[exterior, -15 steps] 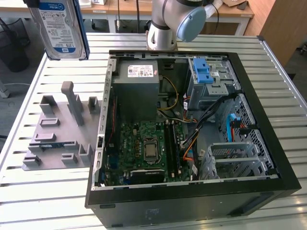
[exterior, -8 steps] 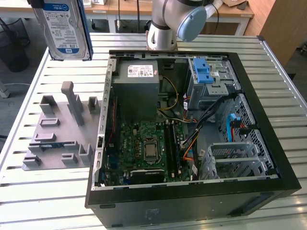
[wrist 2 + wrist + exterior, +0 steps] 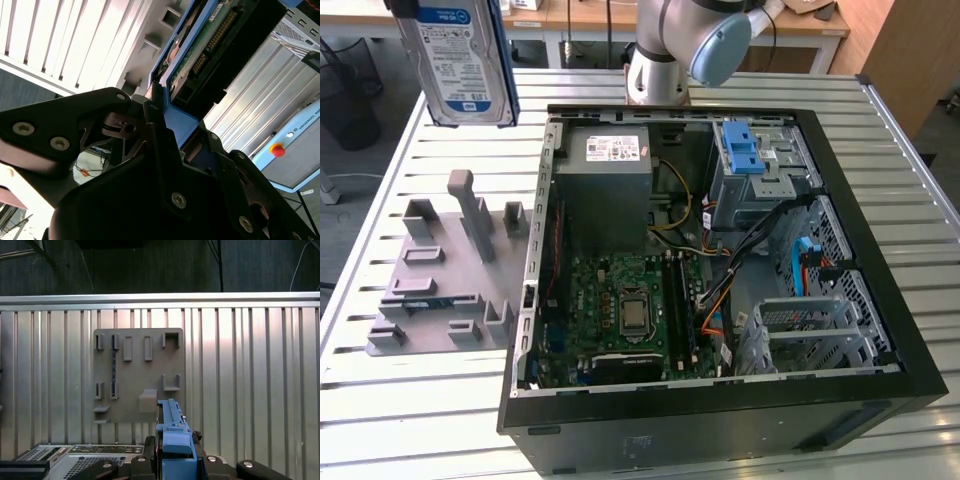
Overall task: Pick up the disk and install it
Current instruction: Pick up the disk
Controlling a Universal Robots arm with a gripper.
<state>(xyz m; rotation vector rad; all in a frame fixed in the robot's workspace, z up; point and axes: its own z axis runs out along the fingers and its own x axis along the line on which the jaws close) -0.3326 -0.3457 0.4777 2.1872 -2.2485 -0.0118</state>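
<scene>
1. Exterior view: disk (image 3: 460,65) aloft, label facing the camera, at 11 o'clock from the open computer case (image 3: 720,430).
2. Second wrist view: gripper (image 3: 166,114) pinching the disk's blue frame; connector edge exposed.
3. First wrist view: grey fixture plate (image 3: 137,375) beyond the disk's edge.

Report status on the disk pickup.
Gripper shut on the disk. Disk aloft over the slatted table, outside the open computer case, not installed. No obstruction seen.

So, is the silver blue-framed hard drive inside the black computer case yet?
Out: the drive hangs above the slatted table, outside the case, in the gripper.
</scene>
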